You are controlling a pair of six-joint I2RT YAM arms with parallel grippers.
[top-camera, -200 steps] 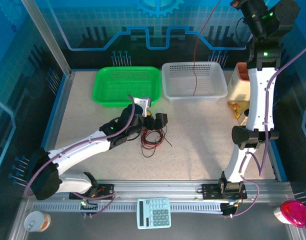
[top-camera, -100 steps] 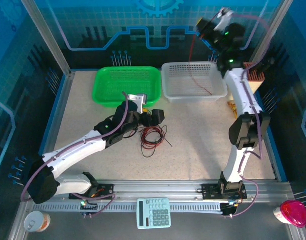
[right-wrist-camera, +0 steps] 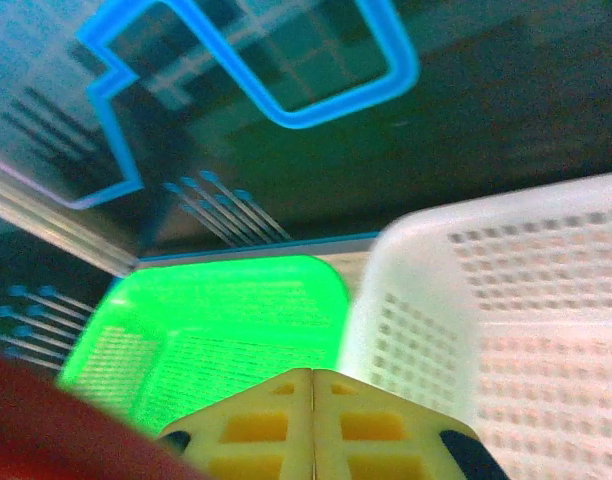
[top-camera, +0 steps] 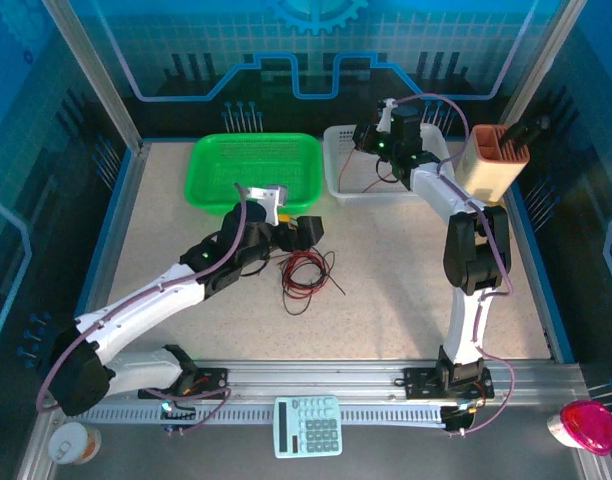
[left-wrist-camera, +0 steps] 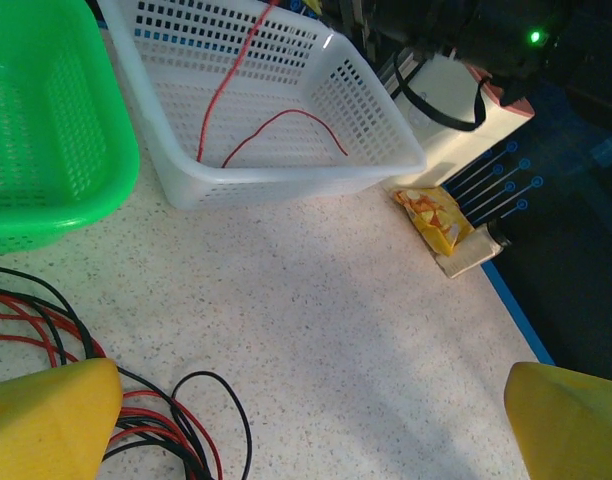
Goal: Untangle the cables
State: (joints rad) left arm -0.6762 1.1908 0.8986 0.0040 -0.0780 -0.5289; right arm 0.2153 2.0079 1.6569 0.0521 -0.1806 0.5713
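The right gripper (right-wrist-camera: 311, 390), pinched shut on a red cable (left-wrist-camera: 219, 95), should lay it fully inside the white basket (left-wrist-camera: 286, 185). The left gripper (left-wrist-camera: 306, 425) gapes empty above the mid-table tangle (top-camera: 304, 275).

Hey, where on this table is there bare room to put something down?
Bare table between the tangled cables and the right arm, and left of the left arm below the green basket. Crowded around the tangle at the left gripper; the white basket holds a red cable.

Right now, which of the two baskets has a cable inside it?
The white basket, right of the green basket: a red cable lies partly in it. The green one shows no cable.
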